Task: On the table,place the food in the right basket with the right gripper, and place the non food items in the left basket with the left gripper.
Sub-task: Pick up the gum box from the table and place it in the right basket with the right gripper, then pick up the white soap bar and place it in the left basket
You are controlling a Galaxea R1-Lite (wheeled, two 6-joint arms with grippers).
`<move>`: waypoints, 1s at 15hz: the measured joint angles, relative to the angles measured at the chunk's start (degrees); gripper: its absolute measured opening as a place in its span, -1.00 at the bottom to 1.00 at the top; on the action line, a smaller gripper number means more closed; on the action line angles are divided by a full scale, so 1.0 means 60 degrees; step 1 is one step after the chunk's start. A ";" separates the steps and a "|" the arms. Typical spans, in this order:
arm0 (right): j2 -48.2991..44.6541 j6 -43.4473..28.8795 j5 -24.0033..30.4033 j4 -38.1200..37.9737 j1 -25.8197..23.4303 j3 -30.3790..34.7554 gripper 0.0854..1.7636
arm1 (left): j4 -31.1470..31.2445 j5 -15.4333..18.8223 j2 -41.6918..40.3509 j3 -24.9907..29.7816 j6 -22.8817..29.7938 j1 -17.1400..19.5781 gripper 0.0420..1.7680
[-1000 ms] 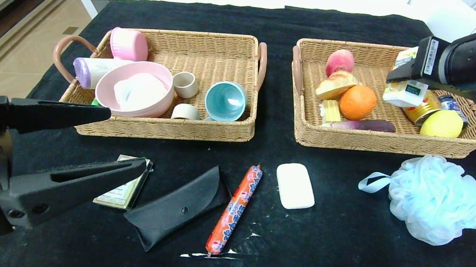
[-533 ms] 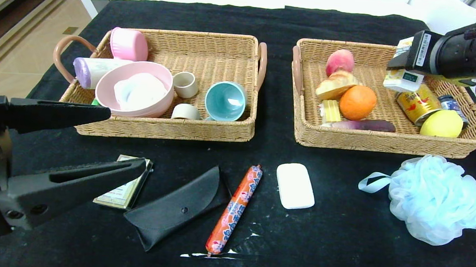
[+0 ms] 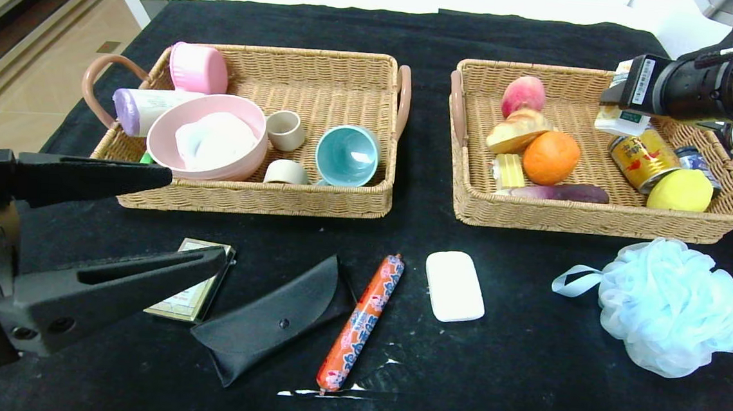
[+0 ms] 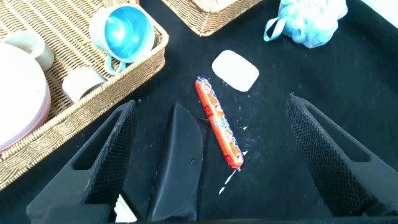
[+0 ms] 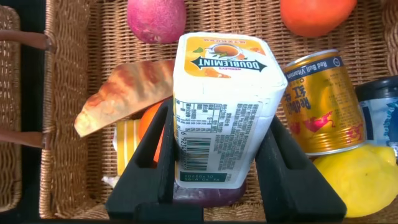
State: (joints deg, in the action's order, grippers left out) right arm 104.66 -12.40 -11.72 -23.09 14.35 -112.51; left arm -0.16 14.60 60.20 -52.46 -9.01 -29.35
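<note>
The right gripper (image 5: 217, 155) held the white carton (image 5: 221, 106) by its flat sides above the right basket (image 3: 598, 215); it looked light and stiff. The left gripper (image 3: 191, 219) waited open, well apart from that basket.

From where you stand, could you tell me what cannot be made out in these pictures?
- Card box: head view, partly behind the left gripper fingers; print too small.
- Purple bottle: head view, its end hidden behind the pink bowl.
- Carton: right wrist view, sides covered by the right gripper fingers; in the head view the arm hides most of it.
- Blue can: right wrist view, cut off by the edge.
</note>
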 joint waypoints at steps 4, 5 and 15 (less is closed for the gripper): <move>0.0077 0.0014 0.0002 0.0142 -0.0081 0.0000 0.23 | 0.0000 0.0000 -0.0004 0.0000 0.0004 0.0000 0.94; 0.0079 0.0010 0.0000 0.0118 -0.0095 0.0000 0.32 | 0.0000 0.0000 -0.0004 0.0000 0.0000 0.0000 0.94; 0.0000 0.0008 0.0028 0.0100 0.0051 0.0132 0.76 | -0.0010 0.0000 -0.0010 -0.0004 0.0004 0.0000 0.94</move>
State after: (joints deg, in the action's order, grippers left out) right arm 104.66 -12.35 -11.54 -22.49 14.65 -111.71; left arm -0.22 14.60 60.14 -52.48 -8.98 -29.35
